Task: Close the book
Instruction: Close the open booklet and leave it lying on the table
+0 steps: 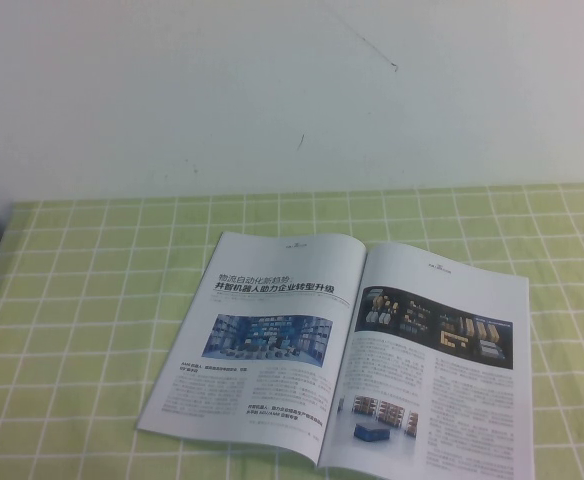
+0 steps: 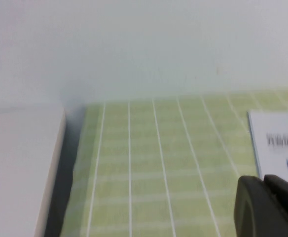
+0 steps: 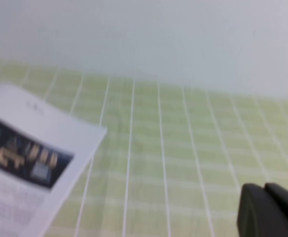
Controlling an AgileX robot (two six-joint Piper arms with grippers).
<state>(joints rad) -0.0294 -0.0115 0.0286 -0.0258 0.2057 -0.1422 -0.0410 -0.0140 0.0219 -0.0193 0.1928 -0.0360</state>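
**Left gripper point(image 2: 268, 206) and right gripper point(image 3: 270, 211) flank open book point(image 1: 272, 345)**

Each hangs over the green checked cloth point(image 1: 72, 300) beside its own page; how wide it stands cannot be told. The book lies flat on the cloth.

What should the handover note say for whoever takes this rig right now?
The left pincer is outside the high view. Its wrist camera shows a dark part of it over the tablecloth, off the book's left page.
The right pincer is also outside the high view, over the cloth off the book's right page.
The book lies open and flat on the cloth, with both pages facing up and nothing touching it.
Done: nothing yet.
Left: bring an arm in, lift one page edge, fold it over the spine and press the book closed.
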